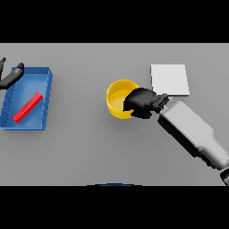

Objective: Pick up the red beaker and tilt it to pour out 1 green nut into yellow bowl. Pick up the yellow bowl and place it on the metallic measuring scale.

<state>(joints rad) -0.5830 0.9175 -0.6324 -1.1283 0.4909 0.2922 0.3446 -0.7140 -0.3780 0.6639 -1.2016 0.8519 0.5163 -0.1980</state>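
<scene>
Right hand (142, 103): fingers curled over the right-hand rim of the yellow bowl (117, 99), gripping it; its forearm runs back toward the lower right. The bowl stands upright on the grey table (89, 147), just left of the metallic measuring scale (169, 79), a flat pale square lying apart from it. Red beaker (27, 107) lies tilted on its side inside the blue tray (44, 98) at far left. Left hand (12, 75) shows at the tray's upper left corner; finger state cannot be determined.
</scene>
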